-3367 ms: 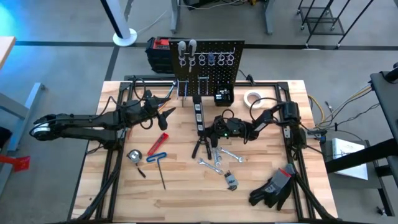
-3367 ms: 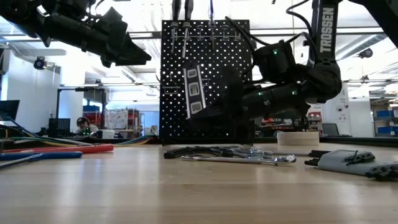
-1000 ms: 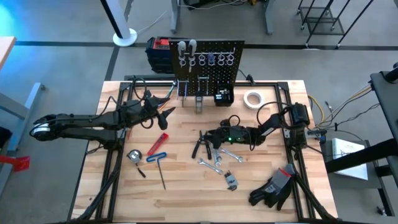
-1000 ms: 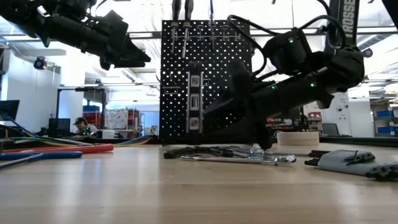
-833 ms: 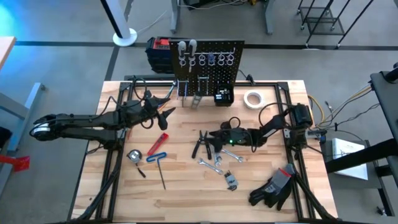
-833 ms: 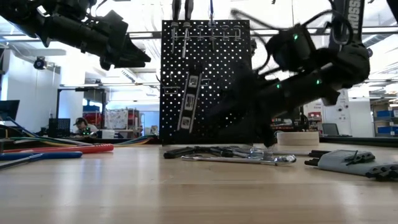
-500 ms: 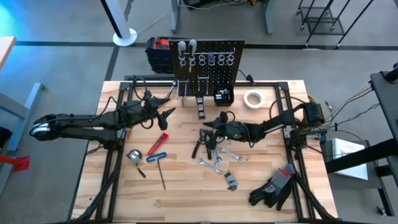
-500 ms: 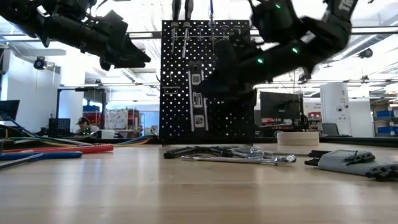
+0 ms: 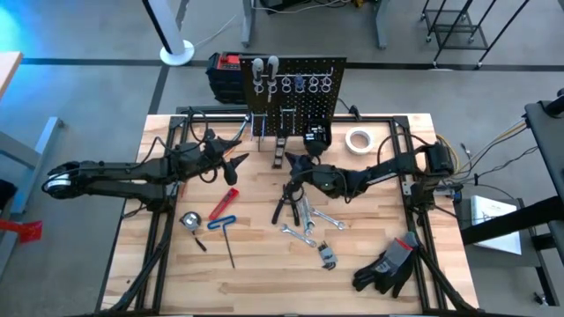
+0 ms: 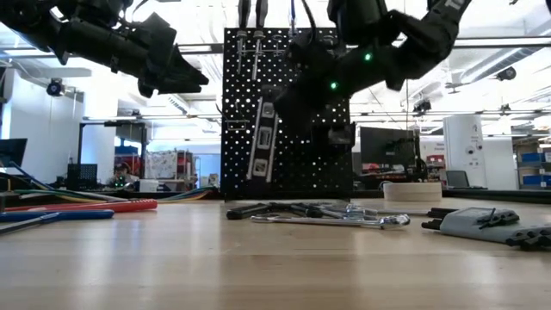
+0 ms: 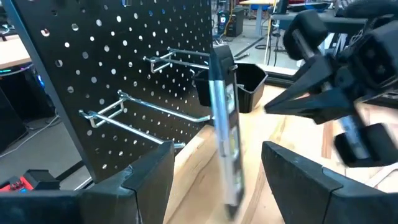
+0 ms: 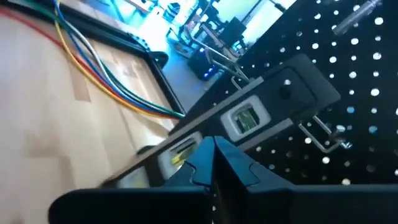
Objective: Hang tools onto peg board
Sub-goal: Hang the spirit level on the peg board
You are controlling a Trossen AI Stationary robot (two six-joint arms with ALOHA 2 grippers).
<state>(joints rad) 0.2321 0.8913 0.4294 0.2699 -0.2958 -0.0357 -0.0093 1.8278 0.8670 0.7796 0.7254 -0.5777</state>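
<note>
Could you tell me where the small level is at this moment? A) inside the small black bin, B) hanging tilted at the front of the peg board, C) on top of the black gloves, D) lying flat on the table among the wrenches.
B: the small level hangs tilted from a hook on the peg board, with the shut right end effector close by it.

The whole table (image 9: 176, 264) is seen from above at a slant in the high view. The low view is set at tabletop height, facing the peg board (image 10: 288, 112). The board and the level (image 11: 225, 130) are shown close-up by both wrist views.
</note>
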